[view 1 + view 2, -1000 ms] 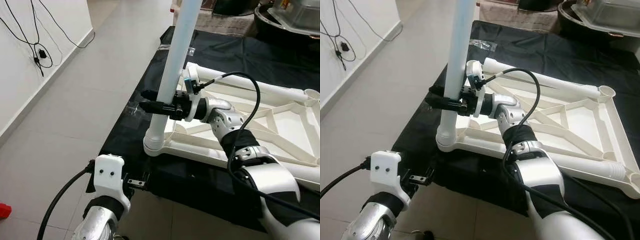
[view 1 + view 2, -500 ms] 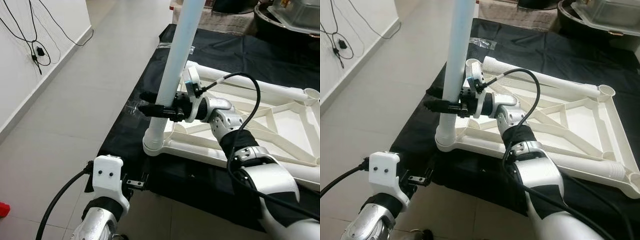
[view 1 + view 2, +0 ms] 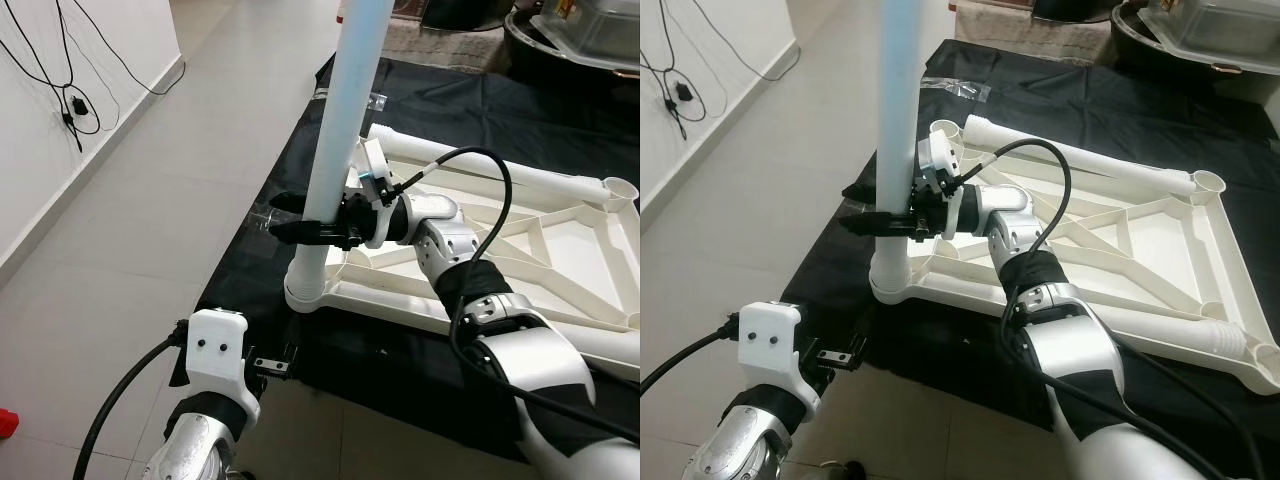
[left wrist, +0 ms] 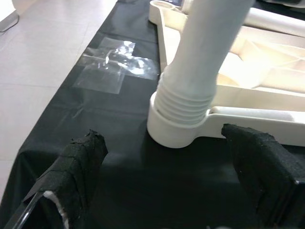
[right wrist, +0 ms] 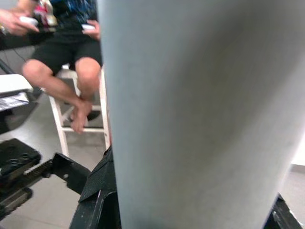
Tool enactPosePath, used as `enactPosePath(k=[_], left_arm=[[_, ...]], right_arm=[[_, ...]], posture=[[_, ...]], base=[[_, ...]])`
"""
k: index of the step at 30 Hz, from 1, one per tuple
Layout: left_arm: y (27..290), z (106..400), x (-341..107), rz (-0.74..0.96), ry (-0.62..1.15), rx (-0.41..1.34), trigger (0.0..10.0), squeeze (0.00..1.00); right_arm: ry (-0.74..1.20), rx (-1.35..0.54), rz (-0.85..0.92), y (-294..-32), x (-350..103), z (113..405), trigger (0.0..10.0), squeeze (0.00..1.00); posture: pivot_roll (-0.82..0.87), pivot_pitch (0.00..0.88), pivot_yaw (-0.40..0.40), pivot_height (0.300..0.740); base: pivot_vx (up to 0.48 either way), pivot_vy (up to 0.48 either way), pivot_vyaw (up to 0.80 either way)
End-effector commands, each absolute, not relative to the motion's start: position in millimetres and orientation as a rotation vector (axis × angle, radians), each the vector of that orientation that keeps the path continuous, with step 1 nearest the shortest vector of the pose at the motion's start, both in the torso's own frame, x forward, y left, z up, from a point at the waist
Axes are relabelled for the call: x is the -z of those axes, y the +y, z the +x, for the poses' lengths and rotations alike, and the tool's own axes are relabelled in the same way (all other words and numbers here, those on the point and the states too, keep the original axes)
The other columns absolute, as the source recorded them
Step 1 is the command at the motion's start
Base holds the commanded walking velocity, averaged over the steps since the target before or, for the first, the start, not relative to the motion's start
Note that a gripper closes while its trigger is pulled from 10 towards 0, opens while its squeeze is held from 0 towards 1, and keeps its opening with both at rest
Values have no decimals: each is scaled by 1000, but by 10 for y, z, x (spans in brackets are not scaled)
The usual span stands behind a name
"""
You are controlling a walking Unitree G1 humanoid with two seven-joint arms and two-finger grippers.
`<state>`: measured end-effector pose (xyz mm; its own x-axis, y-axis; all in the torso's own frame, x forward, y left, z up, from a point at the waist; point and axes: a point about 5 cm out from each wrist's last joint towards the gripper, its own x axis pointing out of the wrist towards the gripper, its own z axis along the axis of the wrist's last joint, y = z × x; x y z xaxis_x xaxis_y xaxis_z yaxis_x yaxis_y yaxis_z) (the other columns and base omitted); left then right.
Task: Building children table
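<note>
A white children's table top (image 3: 560, 250) lies upside down on a black cloth (image 3: 240, 270). A tall white table leg (image 3: 340, 130) stands nearly upright in the near left corner socket (image 3: 305, 292). My right gripper (image 3: 285, 215) is shut on this leg a little above the socket; the leg (image 5: 190, 109) looms close in the right wrist view. My left gripper (image 3: 272, 365) hangs low at the cloth's front edge, open. In the left wrist view its black fingers (image 4: 78, 162) stand wide apart, short of the socket (image 4: 176, 133) and not touching it.
Other open leg sockets (image 3: 620, 188) sit at the top's far corners. A clear plastic patch (image 4: 114, 64) lies on the cloth by the socket. Cables (image 3: 70, 100) hang on the left wall. A grey tub (image 3: 580, 30) stands at the back right. A person (image 5: 71, 62) sits on a stool.
The leg has swung from a rightward lean to nearly upright in the socket, with my right gripper moving a little left with it. My left arm has stayed put.
</note>
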<state>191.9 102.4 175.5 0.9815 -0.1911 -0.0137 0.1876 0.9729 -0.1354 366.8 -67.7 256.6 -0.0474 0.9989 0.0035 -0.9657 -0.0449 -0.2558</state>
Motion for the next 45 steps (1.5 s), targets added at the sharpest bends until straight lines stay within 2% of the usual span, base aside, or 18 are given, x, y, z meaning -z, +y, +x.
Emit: enactPosePath(k=[1, 12, 18, 21, 23, 26, 27, 31, 33, 35, 37, 39, 42, 45], left_arm=[[1014, 1910, -1726, -139, 41, 194, 10000, 0], [1025, 1918, -1727, -132, 37, 192, 10000, 0], [1027, 1951, -1734, -130, 30, 194, 10000, 0], [1026, 1955, -1736, -130, 29, 194, 10000, 0], [1033, 1970, -1742, -127, 25, 194, 10000, 0], [1039, 1979, -1744, -126, 23, 193, 10000, 0], [1047, 1998, -1746, -123, 20, 190, 10000, 0], [1050, 2011, -1746, -122, 18, 188, 10000, 0], [1051, 2014, -1747, -122, 17, 187, 10000, 0], [1051, 2014, -1747, -122, 17, 187, 10000, 0], [1051, 2024, -1743, -121, 17, 187, 10000, 0], [1051, 2024, -1743, -121, 17, 187, 10000, 0], [1062, 2041, -1745, -120, 13, 185, 10000, 0], [1064, 2045, -1745, -120, 13, 185, 10000, 0]], right_arm=[[-43, -1540, -239, -700, -2222, 3687, 10000, 0], [-41, -1455, -226, -735, -2141, 3704, 10000, 0], [-65, -1183, -180, -823, -2087, 3780, 10000, 0], [-66, -1156, -175, -831, -2084, 3784, 10000, 0], [-50, -1018, -136, -847, -2077, 3834, 10000, 0], [-52, -939, -124, -857, -2078, 3862, 10000, 0], [-14, -767, -107, -880, -2016, 3908, 10000, 0], [37, -634, -97, -892, -1943, 3928, 10000, 0], [72, -469, -41, -901, -1907, 3944, 10000, 0], [72, -469, -41, -901, -1907, 3944, 10000, 0], [84, -280, 38, -915, -1871, 3926, 10000, 0], [84, -280, 38, -915, -1871, 3926, 10000, 0], [49, -37, 84, -869, -1852, 3799, 10000, 0], [48, -1, 89, -852, -1856, 3772, 10000, 0]], posture=[[142, 191, -105, 740], [144, 190, -103, 740], [132, 190, -89, 740], [132, 190, -89, 740], [130, 190, -88, 740], [127, 190, -85, 740], [128, 187, -84, 740], [128, 187, -85, 740], [128, 187, -85, 740], [128, 187, -85, 740], [125, 184, -86, 740], [125, 184, -86, 740], [128, 183, -80, 740], [128, 183, -80, 740]], base=[[0, 0, 0], [0, 0, 0], [0, 0, 0], [0, 0, 0], [0, 0, 0], [0, 0, 0], [0, 0, 0], [0, 0, 0], [0, 0, 0], [0, 0, 0], [0, 0, 0], [0, 0, 0], [0, 0, 0], [0, 0, 0]])
